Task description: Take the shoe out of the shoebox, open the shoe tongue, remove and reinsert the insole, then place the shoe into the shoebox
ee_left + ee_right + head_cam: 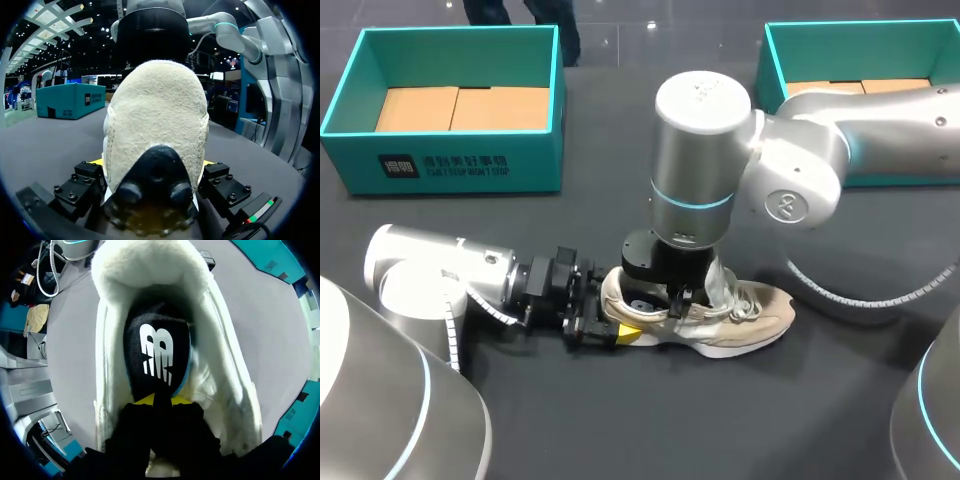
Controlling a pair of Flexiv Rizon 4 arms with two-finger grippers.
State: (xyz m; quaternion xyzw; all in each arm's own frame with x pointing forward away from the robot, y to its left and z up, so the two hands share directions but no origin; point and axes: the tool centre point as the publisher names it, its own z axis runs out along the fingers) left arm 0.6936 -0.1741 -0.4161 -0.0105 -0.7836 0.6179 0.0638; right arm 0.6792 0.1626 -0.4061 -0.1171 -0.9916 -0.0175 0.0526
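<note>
Found shoe standing on table outside the shoebox, heel clamped in left tool, tips of right tool pinched together on insole inside — judged likely to buckle or slip free if drawn askew, or drag shoe from clamp.

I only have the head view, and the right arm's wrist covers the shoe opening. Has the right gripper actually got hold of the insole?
Observer: Yes. In the right wrist view the right gripper has its yellow tips pinched together on the black insole, which lies inside the shoe.
Operator: Is the left gripper really clamping the heel, or just resting beside it?
Observer: Clamping. In the left wrist view the left gripper has the heel between its fingers, with one finger against each side.
</note>
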